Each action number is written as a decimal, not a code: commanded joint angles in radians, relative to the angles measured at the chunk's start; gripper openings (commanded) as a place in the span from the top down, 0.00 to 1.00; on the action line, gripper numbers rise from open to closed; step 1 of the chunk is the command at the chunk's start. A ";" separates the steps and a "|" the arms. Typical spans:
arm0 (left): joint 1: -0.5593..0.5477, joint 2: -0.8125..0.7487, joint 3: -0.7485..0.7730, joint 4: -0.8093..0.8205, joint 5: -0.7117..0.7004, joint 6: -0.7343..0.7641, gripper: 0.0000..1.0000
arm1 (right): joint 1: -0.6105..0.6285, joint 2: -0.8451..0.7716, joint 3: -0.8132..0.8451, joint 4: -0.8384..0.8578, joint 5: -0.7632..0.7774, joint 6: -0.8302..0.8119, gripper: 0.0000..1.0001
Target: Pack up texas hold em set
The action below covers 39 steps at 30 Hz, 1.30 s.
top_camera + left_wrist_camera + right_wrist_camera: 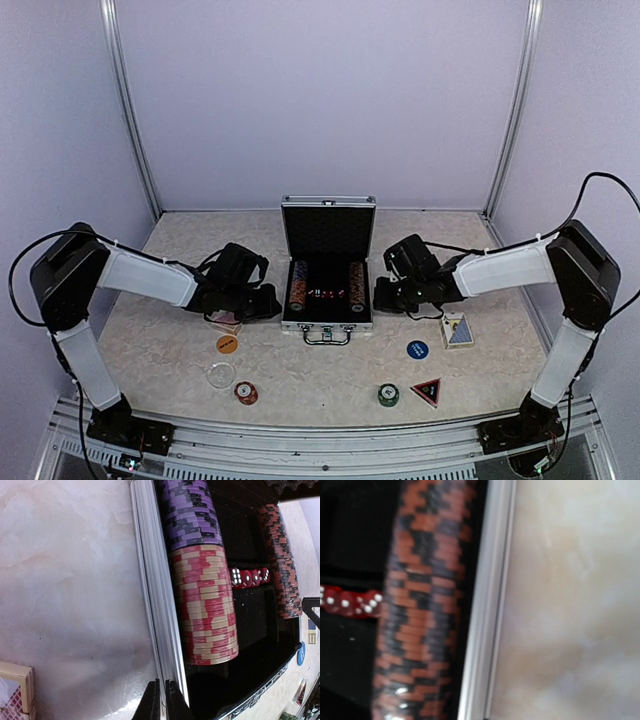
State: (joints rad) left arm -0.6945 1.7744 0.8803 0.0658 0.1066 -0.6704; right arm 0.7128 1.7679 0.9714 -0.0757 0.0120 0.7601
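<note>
Case (327,326) sits open at the middle of the worktop (160,327), nearer its far edge. The lid (328,232) stands upright at the back and the handle (328,338) faces the near edge.

Inside, along the left wall, one row of chips lies on edge: purple chips (190,512) at the far end, red-and-cream chips (205,605) nearer. A red-and-black chip row (280,560) runs along the right wall. Red dice (248,576) lie in a line between the two rows.

Left gripper (268,302) is low, at the outer side of the case's left wall. In the wrist view its fingers (152,705) are drawn together with only a sliver between them and nothing seen clamped. The tips are just beside the wall; contact cannot be told.

Right gripper (383,296) is at the outer side of the right wall. Its wrist view is blurred and shows wall, chip row and dice, but not its own fingers. Its jaws are closed, with nothing seen held.

Loose on the worktop, left half:
- red card deck (226,320), just left of the case and partly under the left gripper
- orange disc (227,344), just nearer
- pale disc (220,375) and red chip stack (246,392), towards the near edge

Right half:
- blue card deck (458,330), right of the case
- blue disc (417,349), beside it
- green chip stack (388,395) and red-black triangle marker (427,390), side by side towards the near edge
</note>
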 commanded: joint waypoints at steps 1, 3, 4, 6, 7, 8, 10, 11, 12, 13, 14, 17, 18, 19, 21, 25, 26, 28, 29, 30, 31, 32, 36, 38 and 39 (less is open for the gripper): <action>0.000 -0.059 0.046 -0.021 -0.024 0.023 0.92 | -0.030 -0.062 0.017 -0.040 0.025 -0.029 1.00; 0.000 -0.078 0.051 -0.038 -0.048 0.025 0.91 | -0.044 -0.085 0.012 -0.044 0.027 -0.034 1.00; 0.000 -0.097 0.053 -0.047 -0.059 0.025 0.91 | -0.049 -0.096 0.010 -0.046 0.029 -0.037 1.00; 0.000 -0.127 0.060 -0.062 -0.091 0.032 0.90 | -0.059 -0.120 0.005 -0.050 0.035 -0.042 1.00; 0.000 -0.141 0.066 -0.094 -0.101 0.038 0.89 | -0.063 -0.132 0.002 -0.053 0.036 -0.046 1.00; 0.001 -0.162 0.072 -0.114 -0.131 0.045 0.86 | -0.065 -0.143 0.000 -0.053 0.037 -0.052 1.00; 0.002 -0.191 0.085 -0.152 -0.159 0.061 0.81 | -0.066 -0.162 0.000 -0.053 0.036 -0.068 0.98; 0.004 -0.210 0.092 -0.170 -0.167 0.070 0.77 | -0.067 -0.173 0.001 -0.051 0.033 -0.076 0.97; 0.007 -0.219 0.099 -0.187 -0.169 0.082 0.74 | -0.067 -0.181 0.000 -0.049 0.029 -0.083 0.96; 0.012 -0.229 0.107 -0.209 -0.171 0.096 0.72 | -0.066 -0.189 -0.001 -0.046 0.025 -0.089 0.93; 0.017 -0.235 0.117 -0.238 -0.174 0.109 0.69 | -0.066 -0.195 0.000 -0.044 0.021 -0.097 0.90; 0.028 -0.260 0.137 -0.304 -0.196 0.156 0.51 | -0.066 -0.214 -0.002 -0.041 0.015 -0.119 0.78; 0.032 -0.268 0.143 -0.327 -0.208 0.172 0.46 | -0.067 -0.219 -0.003 -0.040 0.014 -0.128 0.74; 0.036 -0.273 0.148 -0.348 -0.223 0.193 0.39 | -0.066 -0.222 -0.002 -0.038 0.011 -0.136 0.70; 0.049 -0.288 0.155 -0.387 -0.238 0.221 0.31 | -0.067 -0.229 0.000 -0.036 0.006 -0.155 0.63; 0.079 -0.303 0.155 -0.442 -0.237 0.266 0.18 | -0.067 -0.234 0.009 -0.035 0.001 -0.194 0.50; 0.087 -0.303 0.155 -0.455 -0.231 0.278 0.14 | -0.068 -0.235 0.012 -0.033 -0.002 -0.203 0.43; 0.098 -0.298 0.156 -0.474 -0.224 0.303 0.07 | -0.067 -0.236 0.017 -0.032 -0.010 -0.227 0.31; 0.105 -0.295 0.157 -0.484 -0.222 0.316 0.03 | -0.068 -0.236 0.019 -0.033 -0.010 -0.237 0.26; 0.109 -0.289 0.157 -0.492 -0.219 0.333 0.01 | -0.068 -0.236 0.020 -0.035 -0.010 -0.246 0.22; 0.113 -0.284 0.158 -0.499 -0.214 0.352 0.01 | -0.068 -0.238 0.021 -0.036 -0.010 -0.253 0.18; 0.117 -0.273 0.158 -0.507 -0.209 0.369 0.01 | -0.069 -0.240 0.020 -0.036 -0.010 -0.260 0.16; 0.145 -0.236 0.160 -0.526 -0.183 0.430 0.01 | -0.072 -0.249 0.016 -0.037 -0.037 -0.279 0.14; 0.153 -0.220 0.157 -0.521 -0.171 0.453 0.01 | -0.073 -0.252 0.013 -0.036 -0.043 -0.284 0.14; 0.154 -0.213 0.152 -0.515 -0.169 0.463 0.01 | -0.075 -0.252 0.012 -0.036 -0.047 -0.286 0.14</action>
State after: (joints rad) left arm -0.5583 1.5280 1.0180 -0.4271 -0.0910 -0.2878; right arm 0.6498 1.5524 0.9714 -0.1146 -0.0105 0.5053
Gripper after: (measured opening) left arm 0.989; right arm 0.858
